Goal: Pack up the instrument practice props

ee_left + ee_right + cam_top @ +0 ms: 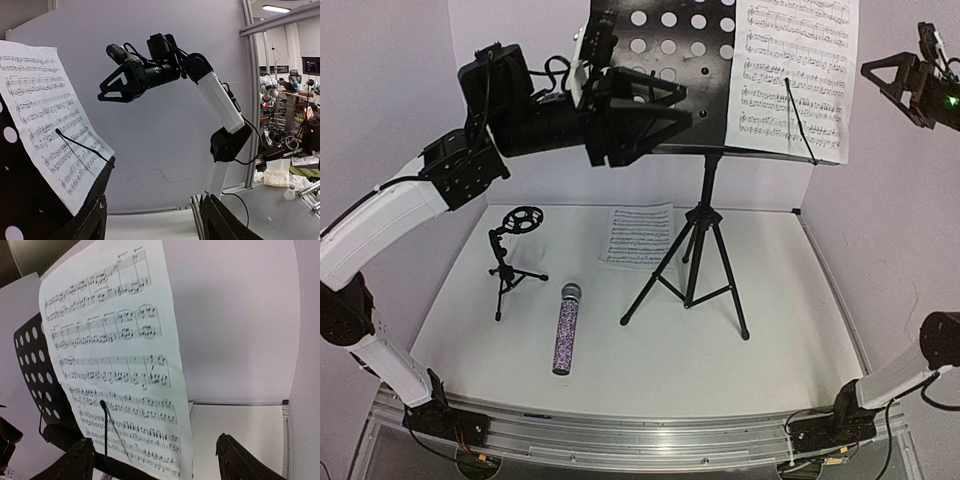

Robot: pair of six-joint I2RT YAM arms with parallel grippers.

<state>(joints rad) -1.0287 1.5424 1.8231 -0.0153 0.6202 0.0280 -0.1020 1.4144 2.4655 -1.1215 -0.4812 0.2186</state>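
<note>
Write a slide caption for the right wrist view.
Open right fingers facing a sheet-music page on the black perforated music stand.

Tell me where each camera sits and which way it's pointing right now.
Top external: above and behind the robot, looking down on the table, tripod music stand, left arm, right arm.
Left wrist: raised beside the stand, facing across at the right pincer; left pincer frames the bottom.
Right wrist: raised, facing the sheet-music page on the stand; right pincer frames the bottom.
Shared: both wrist views show that page.
</note>
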